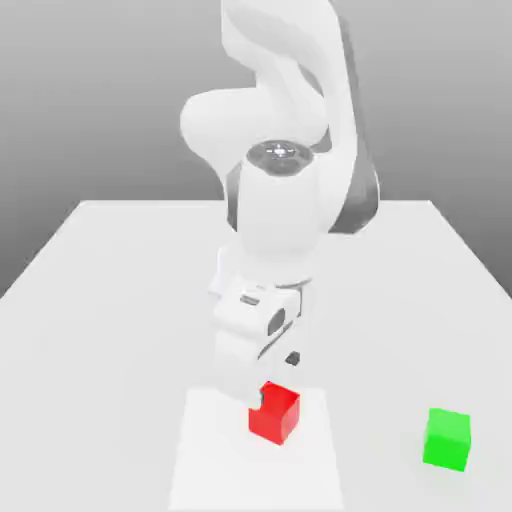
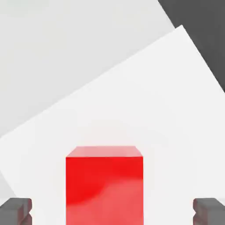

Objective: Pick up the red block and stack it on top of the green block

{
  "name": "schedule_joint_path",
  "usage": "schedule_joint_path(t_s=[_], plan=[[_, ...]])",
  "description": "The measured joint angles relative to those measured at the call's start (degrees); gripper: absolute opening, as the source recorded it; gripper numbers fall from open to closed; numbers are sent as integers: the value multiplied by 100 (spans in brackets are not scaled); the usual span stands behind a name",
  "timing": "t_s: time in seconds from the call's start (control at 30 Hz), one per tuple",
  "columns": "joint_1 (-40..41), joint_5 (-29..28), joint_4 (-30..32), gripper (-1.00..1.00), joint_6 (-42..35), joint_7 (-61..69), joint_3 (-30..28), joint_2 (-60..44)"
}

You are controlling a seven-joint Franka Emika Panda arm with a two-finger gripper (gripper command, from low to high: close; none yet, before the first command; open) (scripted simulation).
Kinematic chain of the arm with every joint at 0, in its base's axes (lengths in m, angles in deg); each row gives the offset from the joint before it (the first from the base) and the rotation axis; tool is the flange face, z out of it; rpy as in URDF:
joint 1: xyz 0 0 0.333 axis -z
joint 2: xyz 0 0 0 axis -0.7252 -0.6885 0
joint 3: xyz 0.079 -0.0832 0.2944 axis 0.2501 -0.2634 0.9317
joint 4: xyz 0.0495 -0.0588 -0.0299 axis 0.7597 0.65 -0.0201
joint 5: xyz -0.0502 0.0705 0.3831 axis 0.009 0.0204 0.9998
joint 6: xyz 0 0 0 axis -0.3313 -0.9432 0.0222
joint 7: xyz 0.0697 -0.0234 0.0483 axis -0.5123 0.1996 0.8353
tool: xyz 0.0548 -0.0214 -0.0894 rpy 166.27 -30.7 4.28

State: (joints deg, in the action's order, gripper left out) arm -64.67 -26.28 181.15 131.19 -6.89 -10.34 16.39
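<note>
The red block [image 1: 274, 412] [image 2: 104, 184] rests on the white table near its front, in the middle of the exterior view. My gripper [image 1: 276, 380] [image 2: 112, 213] has come down over it and is open. One dark fingertip [image 2: 15, 211] stands wide of one side of the cube, and the other stands equally wide of the opposite side; neither touches it. The green block [image 1: 447, 438] sits alone on the table, well off to the exterior view's right of the red one and slightly nearer the front edge.
The white table [image 1: 120, 300] spreads broadly behind and beside the blocks. A lighter rectangular patch [image 1: 210, 460] lies under the red block. The arm's white body [image 1: 280, 210] rises behind the cube. Dark floor [image 2: 200, 26] shows past a table edge.
</note>
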Motion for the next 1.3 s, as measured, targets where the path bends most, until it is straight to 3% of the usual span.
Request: schedule_joint_path(t_s=[0.2,0.23,0.47,0.7,0.87,0.97,1.13,1.3], plan=[[407,663,-98,0,636,482,563,-774],[485,740,-107,-100,722,534,660,-880],[483,752,-109,-100,720,542,663,-891],[236,-7,-8,-100,52,1,229,-67],[321,-387,46,-100,-443,-263,228,454],[382,-494,-365,-100,-776,-131,713,381],[-915,-468,-1407,-100,-1446,404,1498,-3],[-1040,-513,-1712,-100,-867,506,1582,-891]])
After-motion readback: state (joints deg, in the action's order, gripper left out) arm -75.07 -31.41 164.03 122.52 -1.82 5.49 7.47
